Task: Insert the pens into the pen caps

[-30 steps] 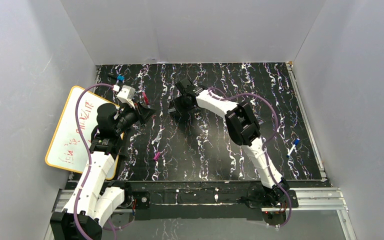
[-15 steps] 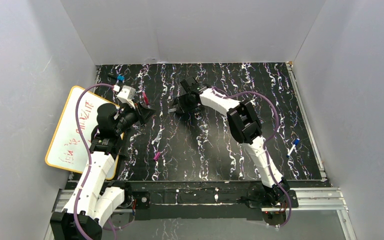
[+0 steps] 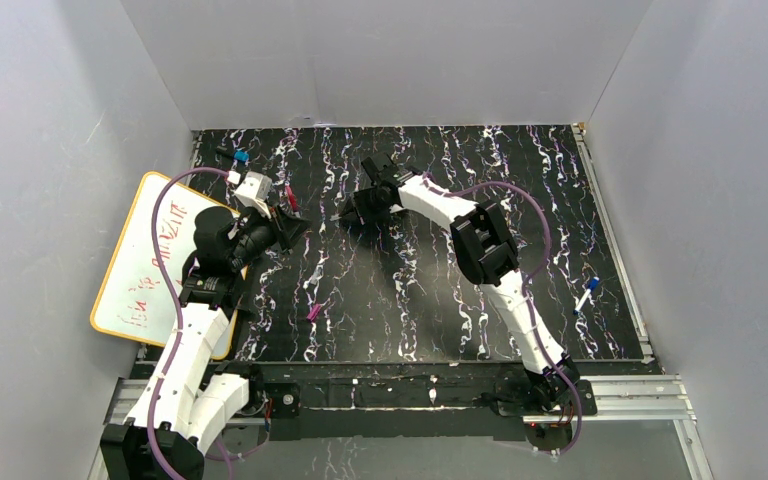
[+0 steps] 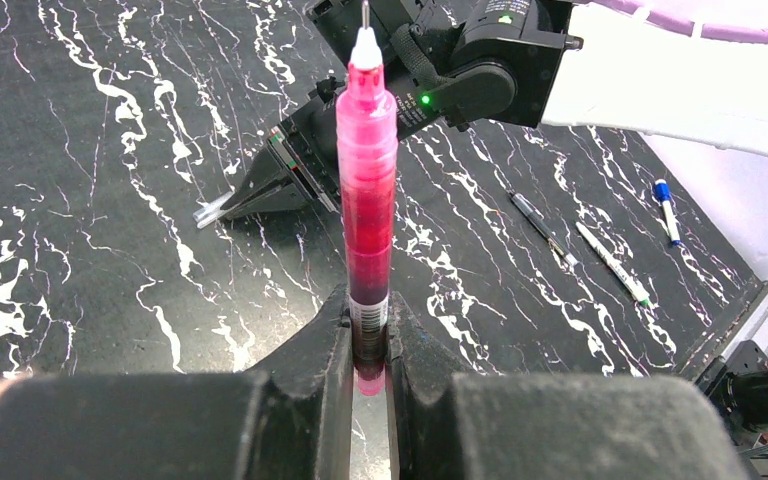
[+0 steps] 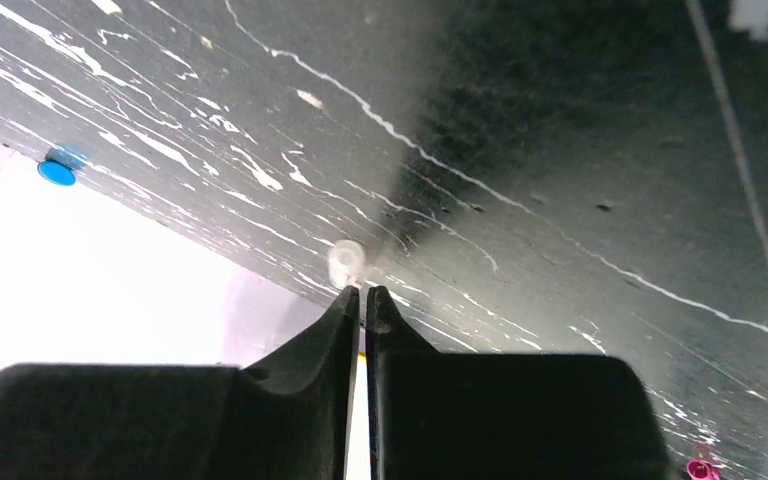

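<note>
Left wrist view: the left gripper pinches a pink pen upright by its base. The right gripper, fingers pressed nearly together, points at a pale cap on the black table.

My work surface: black mat, white and purple veins, reaching far corners. Plain pale grey walls box me in: back wall, left wall, right wall. Metal rail along near edge. Whiteboard, yellow rim, overhangs left edge. Light even, shadows soft.
</note>
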You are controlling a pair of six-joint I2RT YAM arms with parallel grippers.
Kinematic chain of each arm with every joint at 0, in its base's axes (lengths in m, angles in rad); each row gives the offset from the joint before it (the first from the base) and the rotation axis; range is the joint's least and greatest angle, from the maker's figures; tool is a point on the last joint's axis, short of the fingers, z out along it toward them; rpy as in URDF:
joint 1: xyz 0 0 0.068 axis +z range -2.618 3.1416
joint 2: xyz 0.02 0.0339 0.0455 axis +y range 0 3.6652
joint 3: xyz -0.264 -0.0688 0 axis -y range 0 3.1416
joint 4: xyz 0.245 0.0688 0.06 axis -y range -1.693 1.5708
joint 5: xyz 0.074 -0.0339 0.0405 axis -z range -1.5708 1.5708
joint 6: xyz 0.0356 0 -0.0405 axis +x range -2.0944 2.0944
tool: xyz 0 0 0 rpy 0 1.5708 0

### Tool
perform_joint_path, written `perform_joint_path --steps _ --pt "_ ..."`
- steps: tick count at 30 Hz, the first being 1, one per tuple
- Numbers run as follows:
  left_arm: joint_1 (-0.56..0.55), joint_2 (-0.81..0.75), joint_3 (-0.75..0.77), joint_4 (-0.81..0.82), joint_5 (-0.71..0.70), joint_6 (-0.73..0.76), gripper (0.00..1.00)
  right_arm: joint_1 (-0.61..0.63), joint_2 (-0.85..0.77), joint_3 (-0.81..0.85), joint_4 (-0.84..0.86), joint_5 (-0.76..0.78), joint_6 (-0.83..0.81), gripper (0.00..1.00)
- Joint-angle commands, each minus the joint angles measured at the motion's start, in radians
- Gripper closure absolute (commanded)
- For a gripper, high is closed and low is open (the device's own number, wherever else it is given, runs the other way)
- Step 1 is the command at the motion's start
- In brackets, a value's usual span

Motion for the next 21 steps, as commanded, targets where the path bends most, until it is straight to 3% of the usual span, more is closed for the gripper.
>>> perform_joint_path --steps 1,3,12,15,21 --pt "0.004 -0.024 0.042 -0.01 -0.002 0.017 1.0 -0.003 0.053 -0.002 -0.026 -0.074 0.034 0.89" --pt "0.004 -0.024 0.043 -0.012 -0.002 0.019 1.0 -0.006 0.056 -0.015 -0.013 -0.095 0.034 0.99" --pt "0.003 -0.026 0.044 -0.018 -0.008 0.023 1.0 -0.032 0.022 -0.07 -0.057 -0.075 -0.029 0.99" --pt "0.003 -0.025 0.044 -0.016 -0.006 0.023 1.0 -0.034 0.036 -0.009 -0.067 -0.071 -0.063 0.98" --pt "0.003 -0.023 0.043 -0.017 -0.003 0.023 1.0 -0.03 0.038 0.061 0.148 -0.073 -0.184 0.91"
